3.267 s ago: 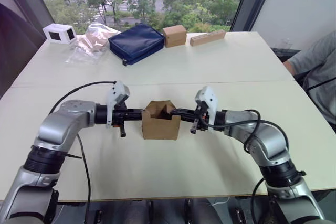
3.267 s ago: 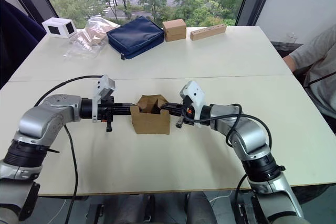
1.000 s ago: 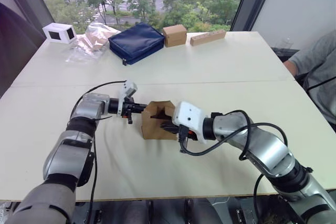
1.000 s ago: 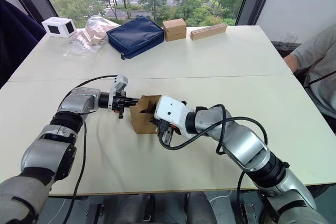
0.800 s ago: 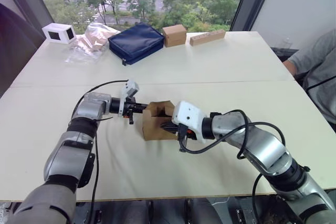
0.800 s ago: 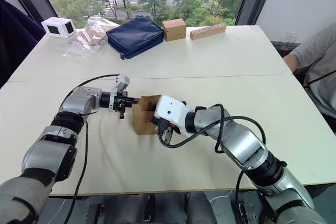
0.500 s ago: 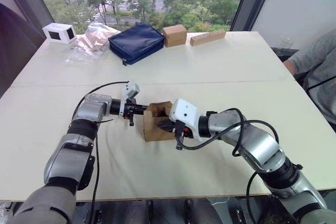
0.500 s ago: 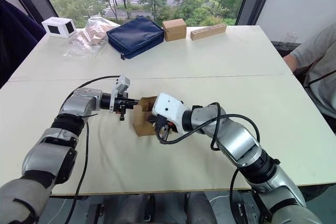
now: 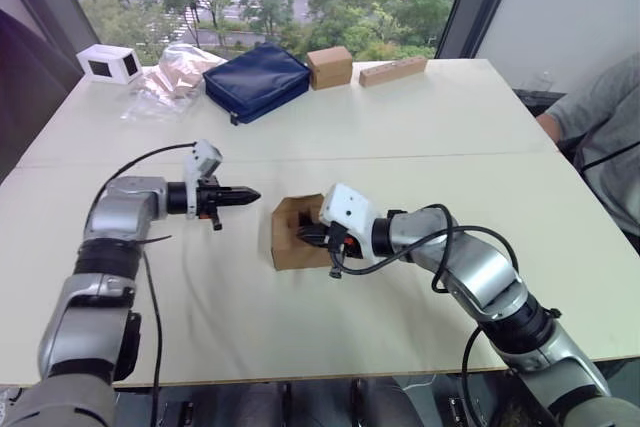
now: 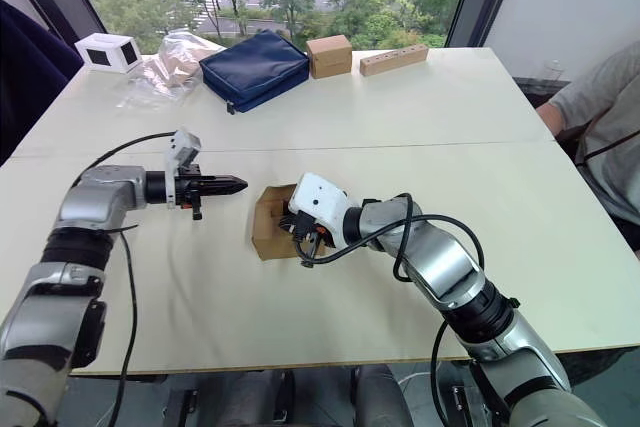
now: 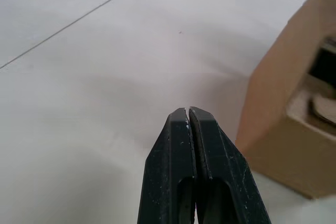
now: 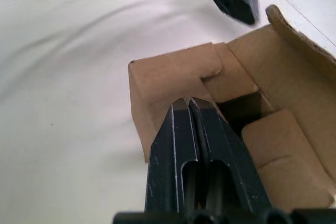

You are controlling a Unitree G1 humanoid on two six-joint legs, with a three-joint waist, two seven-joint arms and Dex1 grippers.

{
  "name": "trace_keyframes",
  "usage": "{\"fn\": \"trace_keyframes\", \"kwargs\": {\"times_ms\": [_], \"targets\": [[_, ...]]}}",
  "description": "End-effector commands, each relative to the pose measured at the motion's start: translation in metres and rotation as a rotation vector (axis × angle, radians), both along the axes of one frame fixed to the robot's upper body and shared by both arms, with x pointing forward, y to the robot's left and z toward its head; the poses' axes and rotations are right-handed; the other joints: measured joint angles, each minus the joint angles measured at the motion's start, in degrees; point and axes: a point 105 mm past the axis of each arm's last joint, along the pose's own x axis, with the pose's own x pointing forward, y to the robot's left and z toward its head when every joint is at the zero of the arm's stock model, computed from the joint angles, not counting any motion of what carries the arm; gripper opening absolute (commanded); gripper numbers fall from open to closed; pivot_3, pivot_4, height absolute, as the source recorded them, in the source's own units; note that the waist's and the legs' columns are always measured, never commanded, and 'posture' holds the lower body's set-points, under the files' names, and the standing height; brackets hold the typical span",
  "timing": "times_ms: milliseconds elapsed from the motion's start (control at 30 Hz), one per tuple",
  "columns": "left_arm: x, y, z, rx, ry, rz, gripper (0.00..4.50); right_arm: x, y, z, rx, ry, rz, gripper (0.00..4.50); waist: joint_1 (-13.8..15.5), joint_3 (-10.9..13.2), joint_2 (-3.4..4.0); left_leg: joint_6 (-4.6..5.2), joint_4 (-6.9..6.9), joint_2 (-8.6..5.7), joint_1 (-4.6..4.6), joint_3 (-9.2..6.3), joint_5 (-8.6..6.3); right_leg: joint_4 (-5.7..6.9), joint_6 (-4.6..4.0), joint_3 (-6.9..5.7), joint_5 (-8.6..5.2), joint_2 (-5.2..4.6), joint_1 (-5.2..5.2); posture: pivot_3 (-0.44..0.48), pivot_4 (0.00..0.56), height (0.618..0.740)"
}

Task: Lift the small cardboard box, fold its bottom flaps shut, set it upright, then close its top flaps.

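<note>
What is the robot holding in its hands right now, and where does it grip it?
Nothing. Both hands are shut on nothing: the left hand hangs beside the small cardboard box, and the right hand presses a flap.

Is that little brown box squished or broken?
Not broken, but messy. The small cardboard box sits on the table with its top flaps half pushed in, bent at uneven angles. The right claw, shut, is at its rim.

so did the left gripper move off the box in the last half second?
Yes. The left gripper, shut, has pulled back to the robot's left, leaving bare table between it and the small cardboard box.
</note>
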Motion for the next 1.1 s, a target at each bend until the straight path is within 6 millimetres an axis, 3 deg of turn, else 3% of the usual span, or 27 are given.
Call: {"fn": "trace_keyframes", "kwargs": {"times_ms": [33,100,233,433,700,767,867,1000,1100], "targets": [[-0.037,-0.015,0.042,-0.073,-0.044,-0.108,0.04,0.003,0.000,0.011,0.037,-0.039,0.005,0.00,0.24,0.00,0.00,0.00,0.00,-0.02,0.00,-0.01,0.00,0.00,0.00,0.00,0.00,-0.04,0.01,0.000,0.150,0.740],[-0.056,-0.025,0.041,-0.084,-0.019,-0.142,0.04,0.004,0.000,0.012,0.047,-0.039,0.005,0.00,0.25,-0.01,0.02,-0.01,0.01,-0.03,0.00,-0.02,0.01,-0.02,0.00,-0.01,0.00,-0.06,0.04,0.000,0.150,0.740],[-0.073,-0.038,0.027,-0.076,0.023,-0.149,0.04,0.004,0.002,0.013,0.058,-0.039,0.020,0.00,0.28,-0.01,0.02,-0.04,0.01,-0.03,0.02,-0.03,0.02,-0.02,0.00,0.00,0.00,-0.08,0.07,0.000,0.150,0.740],[-0.074,-0.047,0.006,-0.056,0.047,-0.126,0.04,0.003,0.004,0.015,0.056,-0.044,0.037,0.00,0.29,-0.01,0.02,-0.04,0.00,0.00,0.04,-0.02,0.02,-0.01,0.00,-0.01,0.00,-0.04,0.05,0.000,0.150,0.740],[-0.071,-0.052,-0.006,-0.041,0.055,-0.130,0.04,0.001,0.003,0.020,0.069,-0.058,0.038,0.00,0.30,-0.01,0.02,-0.04,0.00,-0.01,0.04,0.00,0.02,-0.04,0.00,-0.01,0.00,-0.04,0.05,0.000,0.150,0.740],[-0.070,-0.053,-0.009,-0.035,0.057,-0.131,0.04,-0.004,0.005,0.037,0.139,-0.087,0.084,0.00,0.30,-0.01,0.02,-0.04,0.00,-0.01,0.04,0.00,0.02,-0.03,0.00,0.00,0.00,-0.04,0.05,0.000,0.150,0.740],[-0.070,-0.056,-0.008,-0.038,0.054,-0.145,0.04,-0.018,0.009,0.081,0.319,-0.147,0.185,0.00,0.31,-0.01,0.03,-0.04,-0.01,-0.01,0.03,-0.01,0.02,-0.04,0.00,0.00,0.00,-0.04,0.05,0.000,0.150,0.740],[-0.066,-0.055,-0.007,-0.041,0.049,-0.140,0.04,0.006,0.007,0.102,0.346,-0.259,0.087,0.00,0.26,-0.01,0.03,-0.04,-0.01,-0.01,0.04,-0.01,0.02,-0.03,0.00,-0.01,0.00,-0.04,0.05,0.000,0.150,0.740],[-0.066,-0.056,-0.007,-0.042,0.045,-0.144,0.04,0.031,0.006,0.103,0.312,-0.360,-0.032,0.00,0.20,-0.02,0.03,-0.04,-0.02,-0.01,0.06,0.00,0.02,-0.03,0.00,-0.01,0.00,-0.03,0.05,0.000,0.150,0.740]]}}
